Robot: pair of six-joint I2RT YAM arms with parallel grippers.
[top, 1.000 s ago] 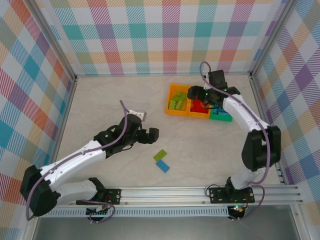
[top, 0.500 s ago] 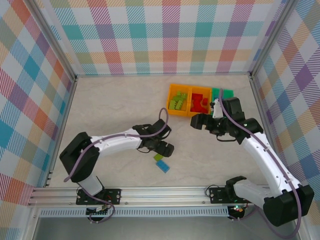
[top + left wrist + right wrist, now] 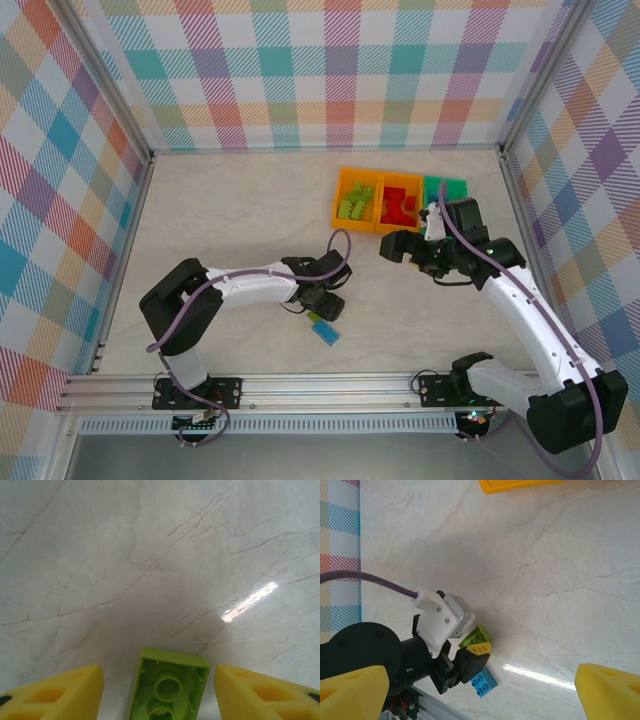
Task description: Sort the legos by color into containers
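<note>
From above, I see my left tool (image 3: pixel 325 305) low on the counter (image 3: pixel 230 220) over a green brick (image 3: pixel 318 318), bins (image 3: pixel 400 205) upper right. Left wrist: its fingers (image 3: pixel 60 695) straddle the brick, unclenched. Right wrist: right tool (image 3: pixel 481 677) spread wide, empty.

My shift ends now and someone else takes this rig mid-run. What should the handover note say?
Left gripper: open, jaws either side of a lime green brick on the table, gaps both sides.
Right gripper: open, empty, above the table.
Done: green bricks in left orange bin, red bricks in middle orange bin.
Left: the lime green brick and the blue brick beside it.
</note>
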